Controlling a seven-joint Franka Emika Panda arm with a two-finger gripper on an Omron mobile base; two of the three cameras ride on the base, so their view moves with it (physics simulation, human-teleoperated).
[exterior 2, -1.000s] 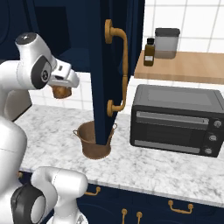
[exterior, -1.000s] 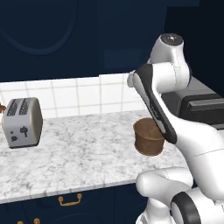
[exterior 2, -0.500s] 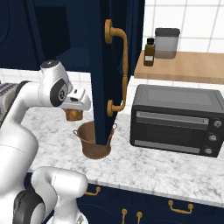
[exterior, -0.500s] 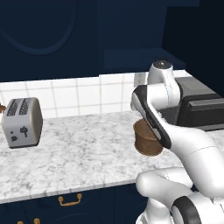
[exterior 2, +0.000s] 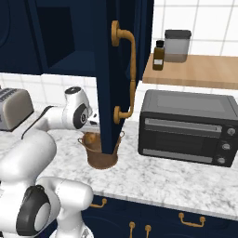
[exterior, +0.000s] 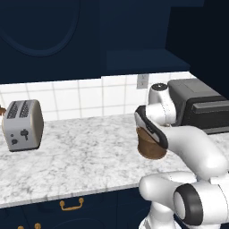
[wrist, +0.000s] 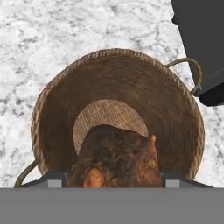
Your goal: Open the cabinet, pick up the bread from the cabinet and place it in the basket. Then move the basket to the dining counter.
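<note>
The brown woven basket (wrist: 118,96) stands on the marble worktop, seen straight from above in the hand view. My gripper (wrist: 113,177) is shut on the golden-brown bread (wrist: 116,155), which hangs just over the basket's mouth. From the right base view the bread (exterior 2: 91,138) sits at the rim of the basket (exterior 2: 102,158), right beside the open navy cabinet door (exterior 2: 114,60) with its long brass handle (exterior 2: 131,69). In the left base view my arm covers the top of the basket (exterior: 150,151). The cabinet's navy shelf (exterior: 143,60) is bare. The dining counter is out of view.
A silver toaster (exterior: 22,125) stands at the left of the worktop. A black toaster oven (exterior 2: 186,128) sits close to the right of the basket. Above it is a wooden shelf (exterior 2: 195,69) with jars. Navy drawers with brass pulls (exterior: 71,205) run below.
My arm has swung down from cabinet height, carrying the bread to just above the basket. The basket and the door have not moved.
</note>
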